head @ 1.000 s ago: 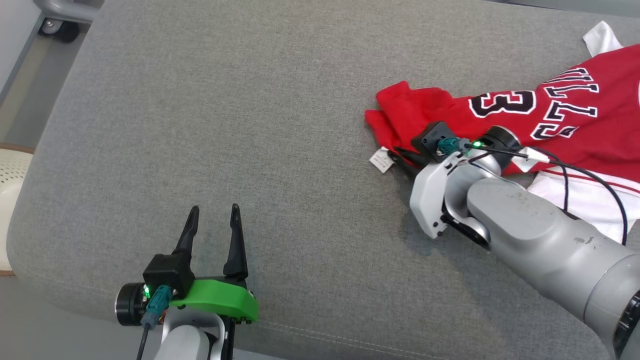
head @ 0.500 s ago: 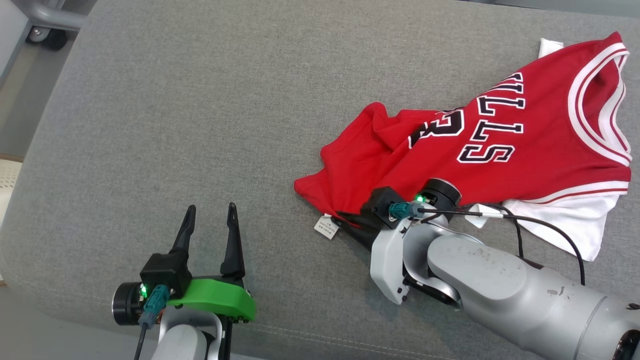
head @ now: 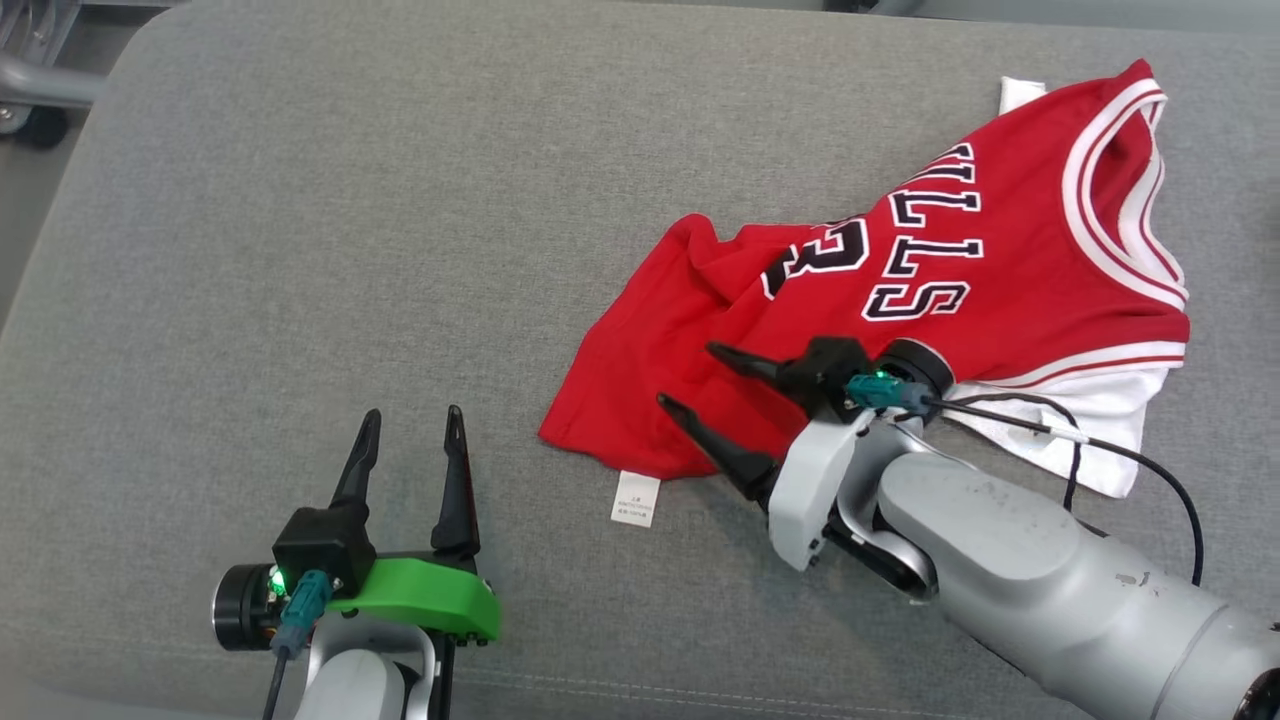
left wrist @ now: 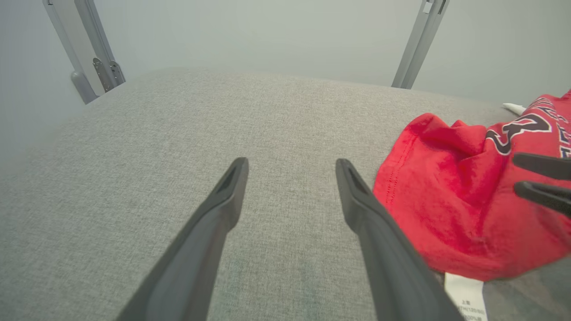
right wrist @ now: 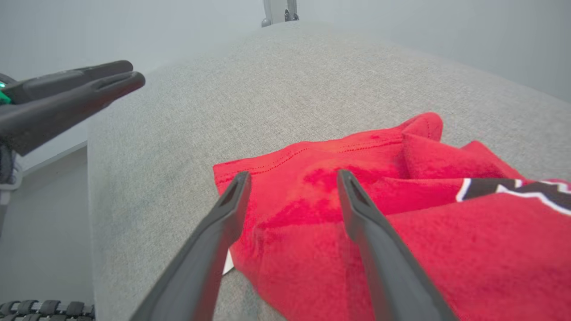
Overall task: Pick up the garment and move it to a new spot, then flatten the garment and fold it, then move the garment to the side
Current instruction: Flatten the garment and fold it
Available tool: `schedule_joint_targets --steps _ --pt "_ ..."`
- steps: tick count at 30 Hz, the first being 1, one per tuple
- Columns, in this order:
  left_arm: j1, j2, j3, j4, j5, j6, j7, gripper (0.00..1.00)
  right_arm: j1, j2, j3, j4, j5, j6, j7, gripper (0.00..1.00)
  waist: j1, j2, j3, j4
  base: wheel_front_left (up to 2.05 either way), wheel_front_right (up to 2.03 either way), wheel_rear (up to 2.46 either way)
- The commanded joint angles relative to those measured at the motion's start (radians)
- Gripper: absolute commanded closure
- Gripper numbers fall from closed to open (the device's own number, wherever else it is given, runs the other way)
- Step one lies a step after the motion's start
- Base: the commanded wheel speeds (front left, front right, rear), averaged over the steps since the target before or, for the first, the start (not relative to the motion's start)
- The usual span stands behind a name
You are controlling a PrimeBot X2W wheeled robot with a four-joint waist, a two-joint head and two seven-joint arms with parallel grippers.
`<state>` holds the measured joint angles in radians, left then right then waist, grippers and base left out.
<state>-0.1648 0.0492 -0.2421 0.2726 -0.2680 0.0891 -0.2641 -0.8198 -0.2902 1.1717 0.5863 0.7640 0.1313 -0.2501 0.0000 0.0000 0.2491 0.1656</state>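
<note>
While holding right gripper (head: 687, 374) and left gripper (head: 413, 412) wide open, empty, by the crumpled red fabric basketball jersey (head: 1030, 300): probably wrapping up the relocating bit, leaving flattening, folding, shifting aside.

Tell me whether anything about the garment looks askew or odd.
The red jersey lies slanted and rumpled on the grey cushion: its hem end is bunched into folds beside the number, and a white care tag pokes out from the hem edge.

Red jersey (head: 1020, 300), white trim, black-and-white lettering face up. Lies unfolded on grey cushion (head: 350, 250), right of centre. Hem end rumpled and creased; white label (head: 636, 499) pokes out past hem.
</note>
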Motion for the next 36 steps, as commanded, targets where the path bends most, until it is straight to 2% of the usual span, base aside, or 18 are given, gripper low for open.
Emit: schedule_joint_targets --steps 1,3,4,10,15,20,26,36 --pt "0.005 0.003 0.007 0.000 0.008 -0.005 0.000 0.00 0.027 0.000 -0.053 0.002 -0.010 -0.001 -0.011 0.00 0.0000 0.0000 -0.020 -0.032 0.00 0.00 0.00" --pt "0.008 0.003 0.010 0.000 0.016 -0.009 0.000 0.00 0.053 -0.003 -0.144 -0.011 -0.027 -0.001 -0.016 0.00 0.0000 0.0000 -0.027 -0.048 0.00 0.00 0.00" --pt "0.008 0.003 0.010 0.000 0.016 -0.009 0.000 0.00 0.053 -0.003 -0.144 -0.011 -0.027 -0.001 -0.016 0.00 0.0000 0.0000 -0.027 -0.048 0.00 0.00 0.00" --pt "0.013 0.003 0.025 -0.001 0.039 -0.019 0.000 0.00 0.207 -0.006 -0.496 -0.114 -0.181 -0.001 -0.014 0.00 0.0000 0.0000 -0.056 -0.095 0.00 0.00 0.00" --pt "0.027 0.003 0.043 0.000 0.059 -0.026 0.000 0.00 0.373 0.037 -0.771 -0.220 -0.331 -0.001 -0.015 0.00 0.0000 0.0000 -0.087 -0.127 0.00 0.00 0.00" --pt "0.047 0.003 0.057 0.001 0.067 -0.031 0.000 0.00 0.512 0.099 -0.962 -0.317 -0.439 -0.001 -0.015 0.00 0.0000 0.0000 -0.119 -0.146 0.00 0.00 0.00" --pt "0.085 0.003 0.066 -0.011 0.074 -0.043 0.000 0.00 0.639 0.169 -1.080 -0.417 -0.500 -0.001 -0.015 0.00 0.0000 0.0000 -0.152 -0.156 0.00 0.00 0.00" --pt "0.129 0.003 0.076 -0.016 0.077 -0.046 0.000 0.00 0.763 0.228 -1.104 -0.466 -0.529 -0.001 -0.015 0.00 0.0000 0.0000 -0.198 -0.158 0.00 0.00 0.00"
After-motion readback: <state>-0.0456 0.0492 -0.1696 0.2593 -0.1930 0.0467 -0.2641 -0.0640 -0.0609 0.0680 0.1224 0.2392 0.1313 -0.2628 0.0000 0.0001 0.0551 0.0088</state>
